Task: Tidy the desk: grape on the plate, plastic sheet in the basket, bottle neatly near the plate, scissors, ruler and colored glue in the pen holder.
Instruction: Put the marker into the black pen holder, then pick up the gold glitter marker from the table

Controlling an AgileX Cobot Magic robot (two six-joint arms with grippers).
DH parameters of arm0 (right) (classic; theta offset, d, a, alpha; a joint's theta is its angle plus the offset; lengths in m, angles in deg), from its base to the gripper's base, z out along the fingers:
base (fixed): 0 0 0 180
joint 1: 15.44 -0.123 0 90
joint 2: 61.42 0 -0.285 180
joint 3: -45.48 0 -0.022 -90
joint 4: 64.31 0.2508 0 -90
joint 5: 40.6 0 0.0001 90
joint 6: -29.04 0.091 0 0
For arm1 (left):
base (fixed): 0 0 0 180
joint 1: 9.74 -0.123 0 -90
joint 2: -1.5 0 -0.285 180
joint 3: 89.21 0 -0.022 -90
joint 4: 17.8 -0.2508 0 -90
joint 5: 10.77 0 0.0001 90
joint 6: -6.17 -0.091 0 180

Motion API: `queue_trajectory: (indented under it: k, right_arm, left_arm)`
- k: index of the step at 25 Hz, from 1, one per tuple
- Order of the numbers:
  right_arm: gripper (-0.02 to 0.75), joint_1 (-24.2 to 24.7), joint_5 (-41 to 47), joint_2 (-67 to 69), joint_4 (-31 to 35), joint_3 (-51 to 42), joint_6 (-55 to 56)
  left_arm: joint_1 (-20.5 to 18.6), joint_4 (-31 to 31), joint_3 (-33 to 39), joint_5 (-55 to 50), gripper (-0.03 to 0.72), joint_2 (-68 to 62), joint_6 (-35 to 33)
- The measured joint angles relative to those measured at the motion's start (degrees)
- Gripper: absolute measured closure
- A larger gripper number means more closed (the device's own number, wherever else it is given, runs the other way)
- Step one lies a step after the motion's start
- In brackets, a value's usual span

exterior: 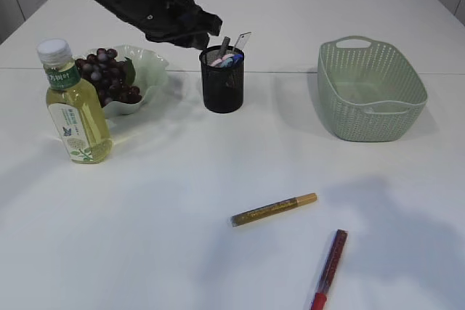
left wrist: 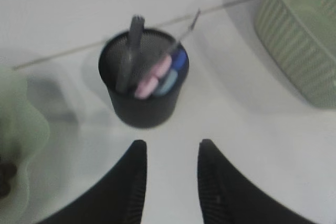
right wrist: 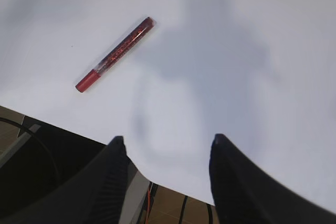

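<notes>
White and wide, the surface (exterior: 218, 252) carries most of the job already sorted. Over by the black mesh pen holder (exterior: 221, 79), the scissors (left wrist: 126, 56) stand with pink and blue handles showing, and a clear ruler (exterior: 243, 38) pokes out beside them. Dark purple grapes (exterior: 109, 74) sit piled on the pale green wavy plate (exterior: 149, 59), and the yellow-green bottle with the white cap (exterior: 76, 107) stands upright just beside that plate, touching or nearly so. The sage green woven basket (exterior: 370, 88) is off to the right; something pale lies in its bottom, perhaps the plastic sheet, though I cannot be sure.

What looks left are the two glue pens lying flat near the front: a gold glitter glue pen (exterior: 274, 209) and a red glitter glue pen (exterior: 329, 268), apart from each other and well away from the holder.

The left hand (left wrist: 170, 182) hangs just above and in front of the pen holder, fingers spread and empty. The right hand (right wrist: 165, 177) hovers high over the front edge, fingers parted wide with nothing between them, the red pen lying ahead of it.
</notes>
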Motion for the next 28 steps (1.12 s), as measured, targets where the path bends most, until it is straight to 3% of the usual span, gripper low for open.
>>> queue_trajectory:
  k: [7, 12, 16, 19, 24, 28]
  right_arm:
    - [0.333, 0.0, 0.0, 0.0, 1.8, 0.0, 0.0]
    - [0.333, 0.0, 0.0, 1.4, 12.0, 0.0, 0.0]
    - [0.333, 0.0, 0.0, 1.9, 23.7, 0.0, -1.4]
    - [0.333, 0.0, 0.0, 1.9, 28.5, 0.0, -1.9]
    - [0.333, 1.3, 0.0, 3.1, 29.6, 0.9, -1.9]
    - [0.333, 6.0, 0.0, 4.7, 27.5, 3.9, -1.8]
  left_arm:
    - [4.0, -0.6, 0.0, -24.7, 0.442, 3.2, -3.5]
    - [7.3, -1.0, -0.1, -36.6, 0.442, 3.2, -4.9]
    - [10.0, -2.6, -0.3, -39.7, 0.443, 3.2, -6.5]
    - [11.5, -3.6, -0.3, -40.6, 0.443, 3.2, -8.0]
    - [11.7, -4.1, -0.3, -41.4, 0.443, 3.2, -8.6]
    - [11.7, -3.3, -0.3, -41.2, 0.443, 3.2, -10.3]
